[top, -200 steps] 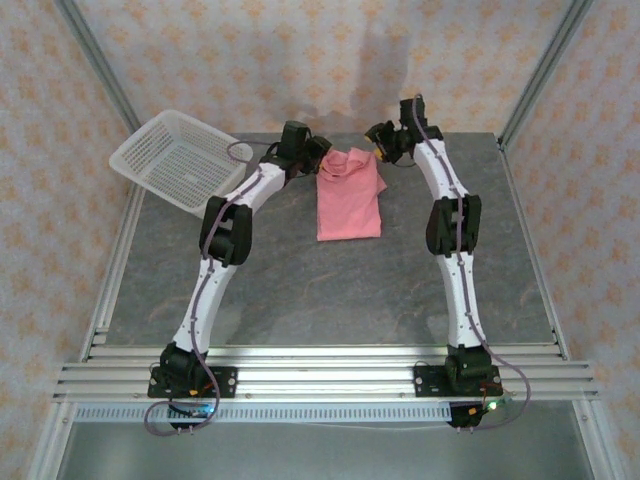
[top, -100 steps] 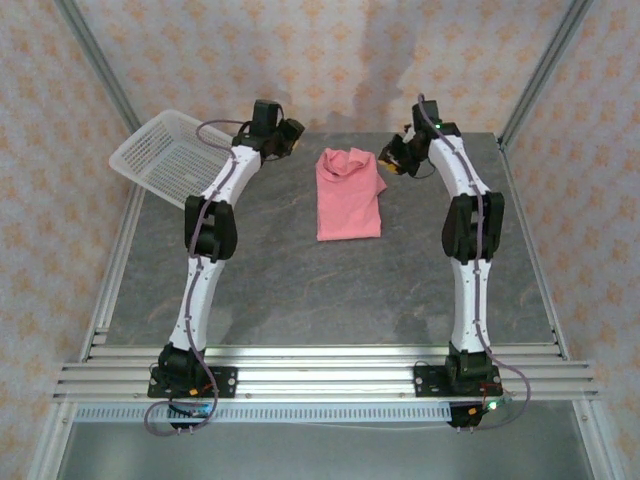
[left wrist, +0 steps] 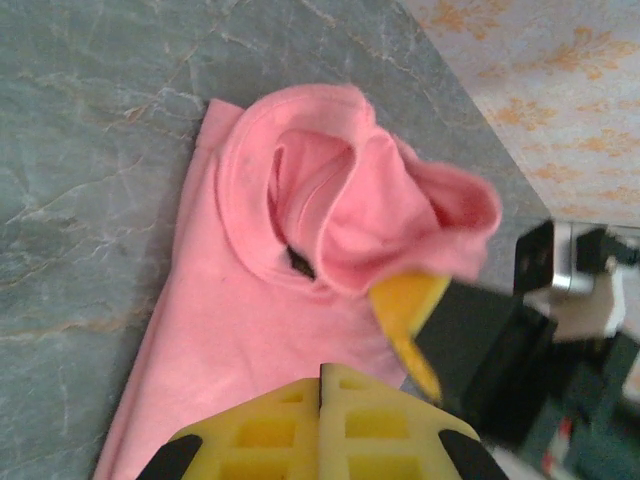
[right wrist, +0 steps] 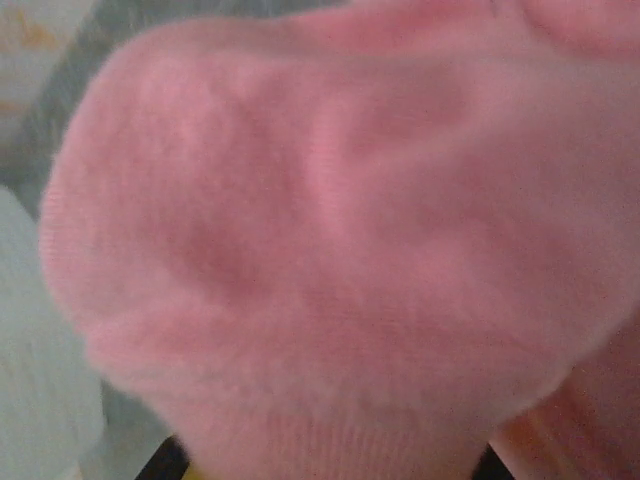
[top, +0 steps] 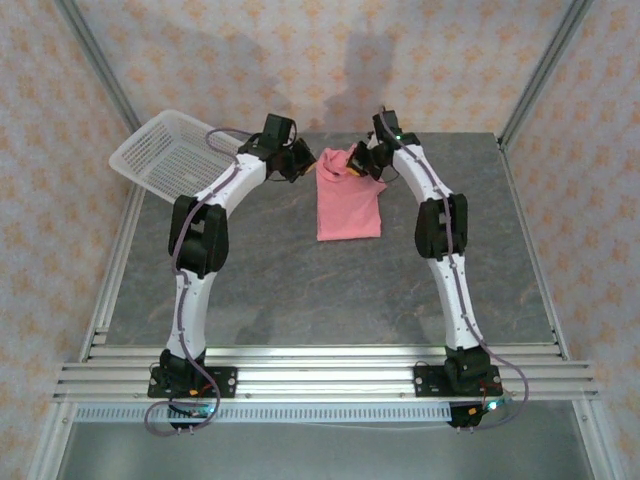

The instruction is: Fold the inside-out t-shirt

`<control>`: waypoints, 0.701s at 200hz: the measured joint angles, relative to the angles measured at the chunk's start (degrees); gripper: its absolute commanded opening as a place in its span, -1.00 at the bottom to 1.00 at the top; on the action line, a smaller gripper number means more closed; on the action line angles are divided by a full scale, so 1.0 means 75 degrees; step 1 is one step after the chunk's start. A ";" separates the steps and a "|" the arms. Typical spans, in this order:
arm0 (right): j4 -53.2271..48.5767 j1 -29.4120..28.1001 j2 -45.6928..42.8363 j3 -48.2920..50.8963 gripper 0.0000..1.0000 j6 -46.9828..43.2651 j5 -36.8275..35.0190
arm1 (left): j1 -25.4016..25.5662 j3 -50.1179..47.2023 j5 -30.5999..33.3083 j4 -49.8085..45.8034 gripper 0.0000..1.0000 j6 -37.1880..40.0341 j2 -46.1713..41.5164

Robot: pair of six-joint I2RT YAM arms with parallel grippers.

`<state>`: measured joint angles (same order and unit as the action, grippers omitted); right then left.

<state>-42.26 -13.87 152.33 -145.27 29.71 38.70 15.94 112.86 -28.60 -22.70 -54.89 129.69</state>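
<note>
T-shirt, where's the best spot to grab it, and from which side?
Probably the bunched far end of the t-shirt, by the collar, coming from the right: that fold stands up off the table, while the rest lies flat.

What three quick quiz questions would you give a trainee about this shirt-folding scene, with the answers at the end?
1. True or false: the white mesh basket stands at the far left corner of the table.
2. Where does the pink t-shirt lie? A) in the basket B) on the table, its far end between the two pincers C) draped over an arm
3. Which one is touching a raised fold of the t-shirt: the left pincer or the right pincer?

Key: 1 true; 2 B; 3 the right pincer.
</note>
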 measured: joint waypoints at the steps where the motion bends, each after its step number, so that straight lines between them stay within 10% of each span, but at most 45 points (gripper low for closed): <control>1: 0.0050 0.0009 0.0055 -0.0076 -1.00 0.0050 -0.0020 | 0.0000 -0.0017 0.0000 0.0003 -1.00 0.0000 -0.0012; 89: 0.2623 0.0560 0.1699 -0.1504 -0.50 0.2591 -0.0172 | 0.0076 -0.1247 -0.0201 0.0315 -0.57 0.0003 -0.0731; 140: 0.1043 0.0769 -0.0009 -0.0801 0.02 0.1230 -0.0210 | 0.0076 0.0662 -0.0044 0.0294 -0.08 0.0224 0.0714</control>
<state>-34.44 -8.10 152.27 -151.28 38.94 37.12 16.51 117.82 -28.93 -20.49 -53.21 135.04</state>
